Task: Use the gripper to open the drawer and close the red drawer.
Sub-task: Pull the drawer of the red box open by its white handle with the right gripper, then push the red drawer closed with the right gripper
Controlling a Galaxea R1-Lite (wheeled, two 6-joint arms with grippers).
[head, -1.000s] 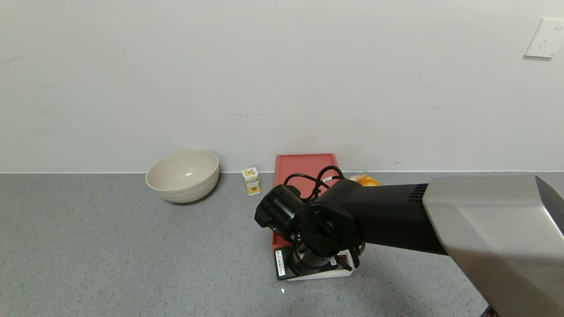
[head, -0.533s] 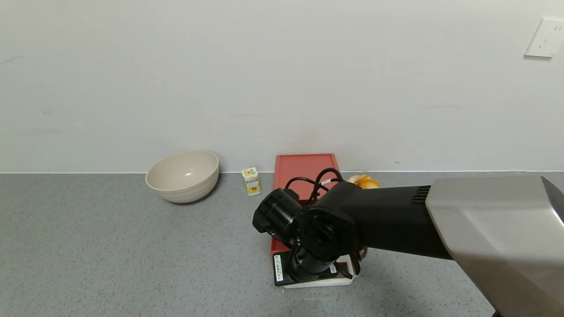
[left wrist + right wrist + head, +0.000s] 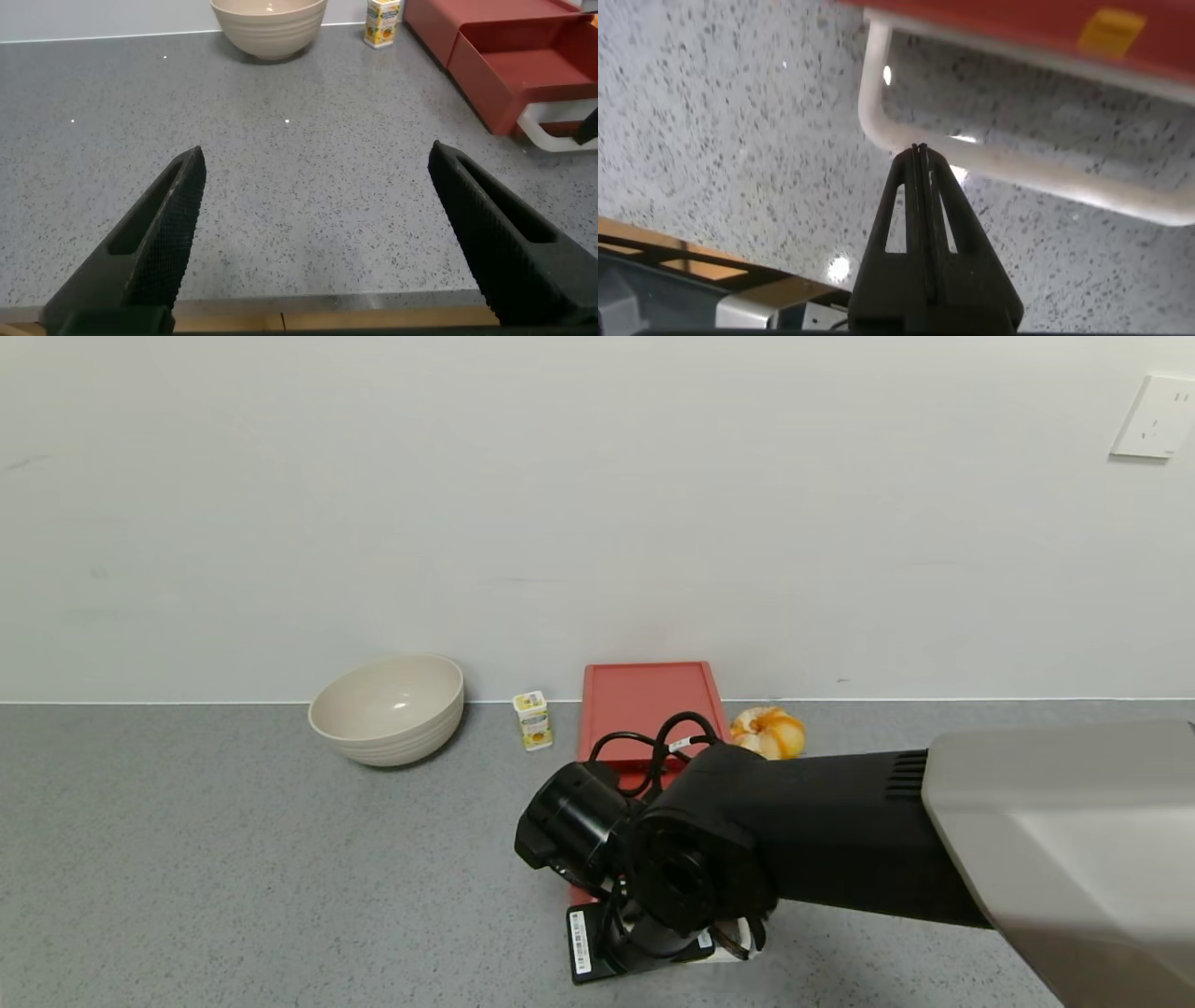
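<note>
The dusty-red drawer [image 3: 646,702] lies against the back wall. Its tray [image 3: 549,73] is slid partly out, with the white loop handle [image 3: 551,136] at its front. My right gripper [image 3: 920,149] is shut, its tips pressed together against the handle's front bar [image 3: 1046,170] near one corner. In the head view the right gripper [image 3: 653,947] sits at the drawer's near end, and the black arm hides most of the tray. My left gripper [image 3: 316,154] is open and empty, well above the table near its front edge, well to the left of the drawer.
A beige bowl [image 3: 387,707] and a small yellow carton [image 3: 533,720] stand left of the drawer by the wall. An orange pumpkin-like object [image 3: 768,732] lies right of it. The grey speckled table [image 3: 233,859] spreads wide on the left.
My right gripper has moved toward the table's front edge, and the handle and tray have come out with it. The orange object is now uncovered.
</note>
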